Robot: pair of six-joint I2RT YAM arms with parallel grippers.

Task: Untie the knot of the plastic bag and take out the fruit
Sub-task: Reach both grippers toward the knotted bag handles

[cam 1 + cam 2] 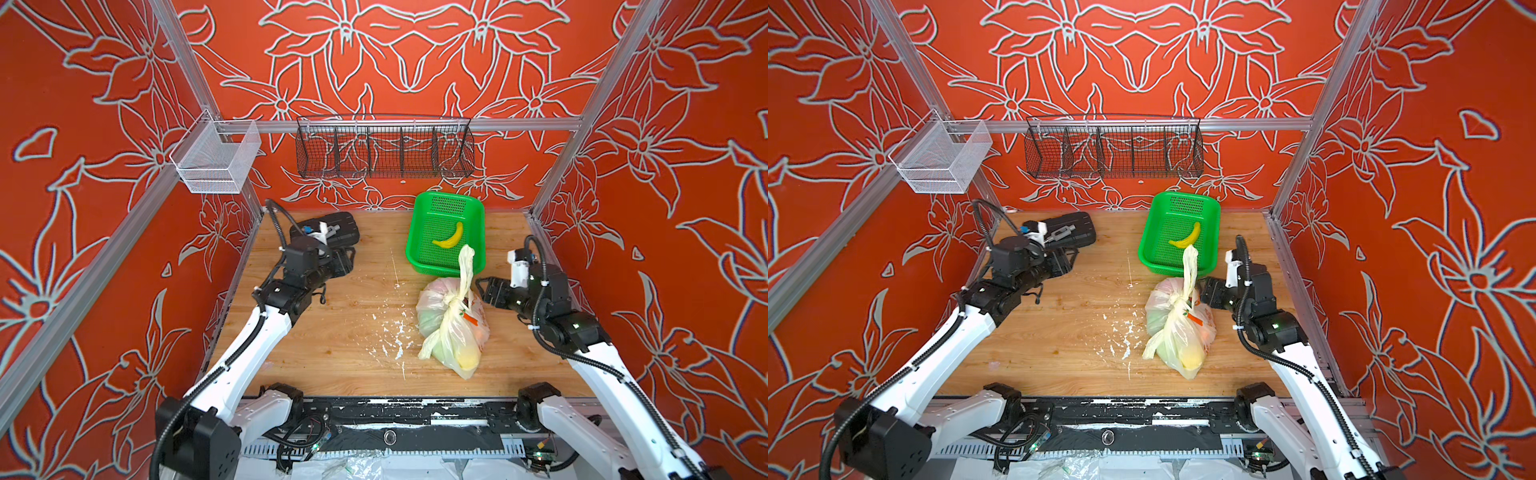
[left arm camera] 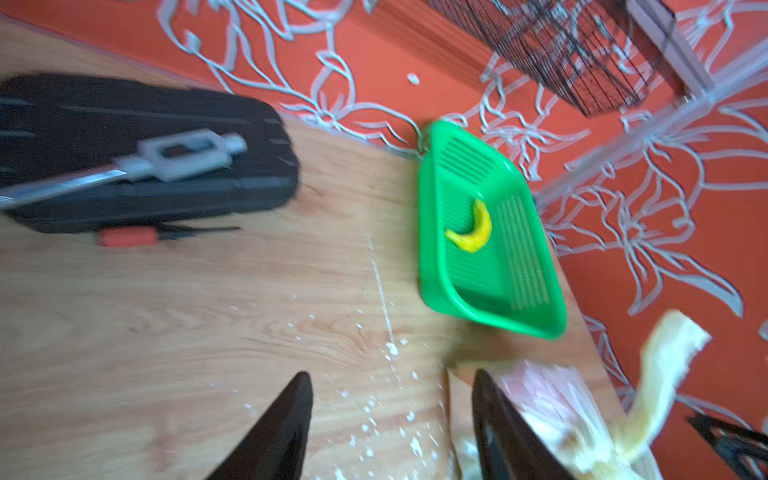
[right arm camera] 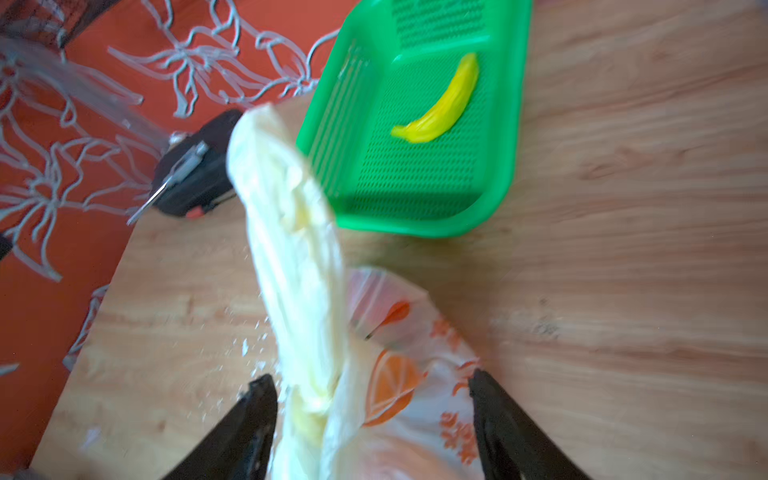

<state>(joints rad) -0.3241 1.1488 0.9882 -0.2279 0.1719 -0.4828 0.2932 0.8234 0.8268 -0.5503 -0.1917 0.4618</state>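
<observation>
Your right tool (image 3: 372, 376), jaws apart, is just to the right of the bag's (image 1: 451, 332) upright loop (image 1: 466, 268), right of centre, probably to tug the knot (image 1: 451, 299) loose. Your left tool (image 2: 392, 374) hangs mid-left, jaws apart, empty.

The plastic bag (image 1: 453, 332) is thin, crinkled film, translucent with a soft sheen. The table (image 1: 324, 353) is matt, pale grained wood, flecked with white specks. The green basket (image 1: 413, 239) is glossy perforated plastic, and the banana (image 1: 449, 237) in it is smooth and shiny. The black wall basket (image 1: 384, 151) is matt wire mesh
</observation>
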